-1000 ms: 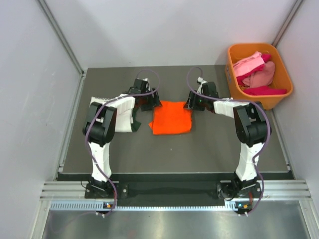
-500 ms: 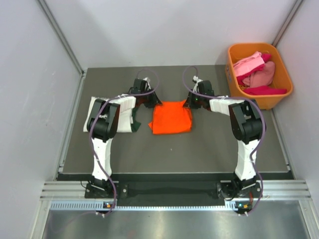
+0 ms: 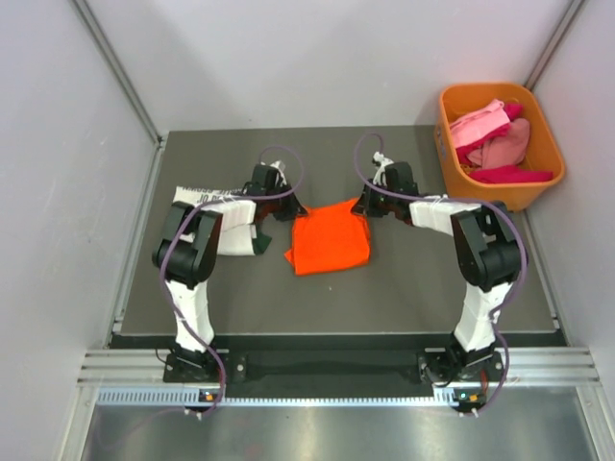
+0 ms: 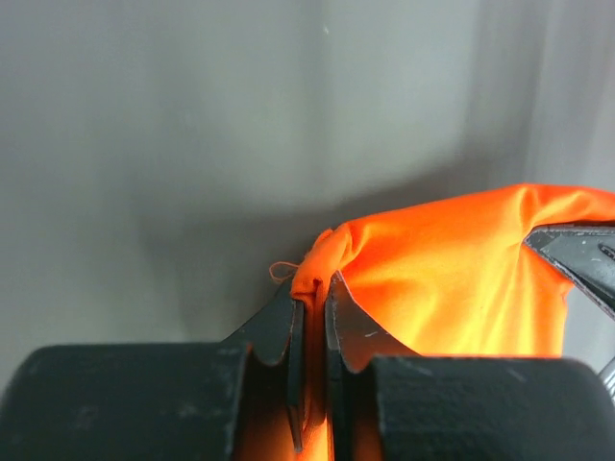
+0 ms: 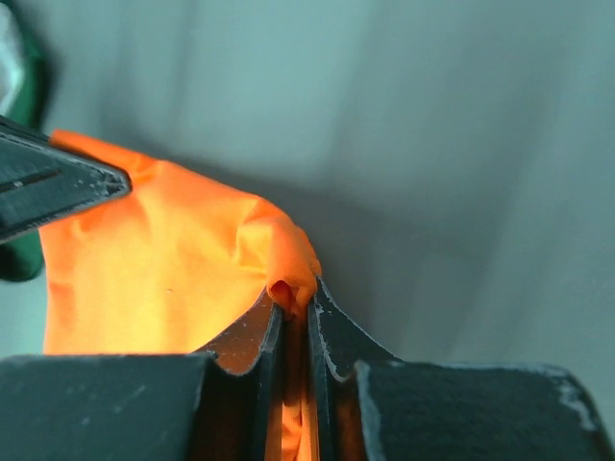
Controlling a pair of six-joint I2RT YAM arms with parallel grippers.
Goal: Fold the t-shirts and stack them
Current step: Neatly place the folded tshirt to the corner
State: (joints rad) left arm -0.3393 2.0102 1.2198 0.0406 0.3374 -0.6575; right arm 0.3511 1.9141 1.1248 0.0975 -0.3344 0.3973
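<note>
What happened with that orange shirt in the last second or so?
The left gripper and right gripper, pinching the orange t-shirt by its far corners, lifted that edge; the flat square now hangs skewed. The white t-shirt and orange bin stayed put.

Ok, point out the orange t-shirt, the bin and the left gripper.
orange t-shirt (image 3: 329,242): top external view, middle of the cloth.
bin (image 3: 509,196): top external view, its near wall.
left gripper (image 4: 311,296): left wrist view, between the fingertips pinching the shirt's edge.
</note>
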